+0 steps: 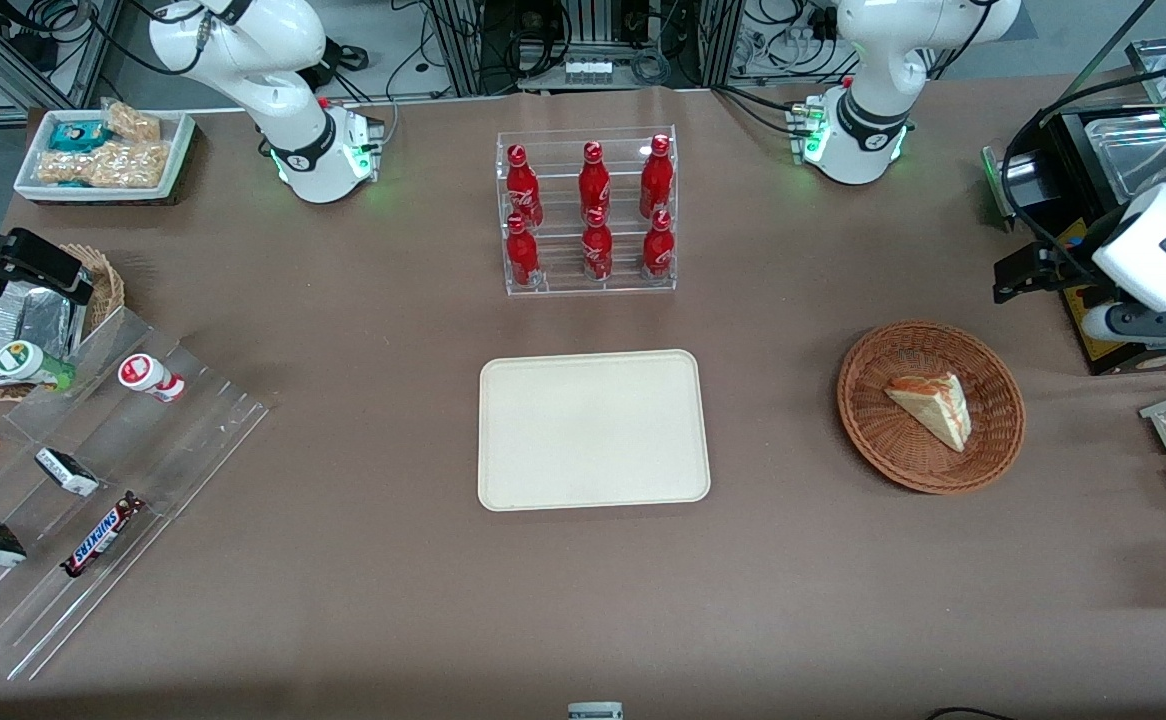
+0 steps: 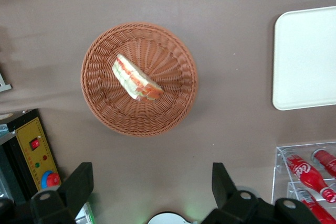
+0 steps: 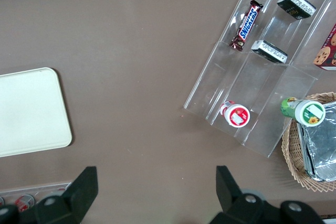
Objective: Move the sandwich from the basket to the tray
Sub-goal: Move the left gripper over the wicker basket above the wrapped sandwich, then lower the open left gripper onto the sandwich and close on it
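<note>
Brown tabletop, with bare cloth seen between tray (image 1: 593, 430) and basket (image 1: 931, 405).
Sandwich (image 1: 933, 405) is held inside the basket rim; the gripper (image 2: 152, 182) is spread apart above.

Six red bottles (image 1: 594, 215), one sandwich (image 1: 931, 406)

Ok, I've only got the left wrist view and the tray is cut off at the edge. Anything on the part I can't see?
Observer: No, the front view shows the whole tray bare.
Operator: And where is my gripper against the basket?
Observer: The gripper, open, hangs farther from the front camera than the basket, not over the sandwich.
</note>
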Controlling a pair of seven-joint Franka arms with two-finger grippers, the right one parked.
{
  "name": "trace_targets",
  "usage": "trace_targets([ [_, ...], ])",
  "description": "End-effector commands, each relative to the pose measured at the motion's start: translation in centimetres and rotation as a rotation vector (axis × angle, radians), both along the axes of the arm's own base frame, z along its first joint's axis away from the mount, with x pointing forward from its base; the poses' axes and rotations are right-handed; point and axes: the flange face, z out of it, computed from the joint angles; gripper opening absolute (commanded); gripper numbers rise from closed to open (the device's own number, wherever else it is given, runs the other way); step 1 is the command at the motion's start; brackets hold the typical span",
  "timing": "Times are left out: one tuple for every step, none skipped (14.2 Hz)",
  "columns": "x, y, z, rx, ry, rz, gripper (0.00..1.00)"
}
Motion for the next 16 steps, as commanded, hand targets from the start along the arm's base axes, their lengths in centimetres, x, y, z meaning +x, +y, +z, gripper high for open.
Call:
trace_targets([
  [1.1, 1.4, -3.1, 0.019, 0.041, 0.018, 1.00],
  [1.2, 1.4, -4.5, 0.020, 0.065, 0.019, 1.00],
  [1.2, 1.4, -5.9, 0.019, 0.085, 0.025, 1.00],
  [1.3, 1.8, -7.6, 0.021, 0.085, 0.030, 1.00],
  [1.1, 2.0, -9.3, 0.021, 0.084, 0.035, 1.00],
  [0.8, 2.1, -11.3, 0.022, 0.084, 0.039, 1.00],
  [0.5, 2.5, -13.6, 0.028, 0.082, 0.070, 1.00],
  [0.2, 3.1, -15.6, 0.035, 0.072, 0.112, 1.00],
  [-0.2, 3.9, -17.5, 0.042, 0.055, 0.149, 1.00],
  [-0.6, 4.5, -18.8, 0.044, 0.041, 0.176, 1.00],
  [-1.3, 4.7, -20.8, 0.046, 0.039, 0.197, 1.00],
  [-1.9, 4.8, -22.2, 0.048, 0.024, 0.225, 1.00],
  [-2.5, 5.1, -23.3, 0.052, 0.003, 0.273, 1.00],
  [-3.0, 5.7, -24.3, 0.058, -0.013, 0.336, 1.00],
  [-3.1, 6.0, -24.8, 0.064, -0.022, 0.414, 1.00],
  [-2.9, 6.0, -25.2, 0.068, -0.032, 0.523, 1.00],
])
